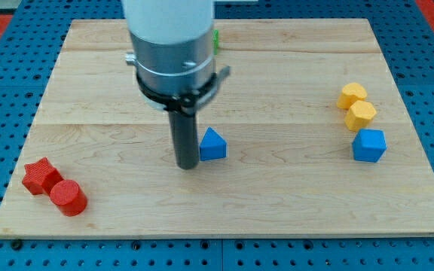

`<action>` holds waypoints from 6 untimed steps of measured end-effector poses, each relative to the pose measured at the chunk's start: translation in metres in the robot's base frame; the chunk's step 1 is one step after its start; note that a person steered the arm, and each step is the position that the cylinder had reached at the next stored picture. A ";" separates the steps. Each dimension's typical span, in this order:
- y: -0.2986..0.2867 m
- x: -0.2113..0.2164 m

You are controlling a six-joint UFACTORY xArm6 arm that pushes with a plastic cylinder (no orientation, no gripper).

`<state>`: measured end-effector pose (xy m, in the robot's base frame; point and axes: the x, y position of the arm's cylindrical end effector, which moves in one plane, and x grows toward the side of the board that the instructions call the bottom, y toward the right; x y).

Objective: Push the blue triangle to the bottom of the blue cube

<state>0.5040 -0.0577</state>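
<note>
blue triangle (212, 144) mid-board, blue cube (369, 145) right

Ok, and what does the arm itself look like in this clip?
A wide white cylindrical housing enters from the view's top, ending in a grey metal band ringed by a black clamp collar. Below hangs a straight dark rod; my tip is its plain blunt end. No cables or markings show.
</note>
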 end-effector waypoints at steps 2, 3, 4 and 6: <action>0.120 -0.007; 0.197 0.003; 0.234 0.014; 0.193 0.016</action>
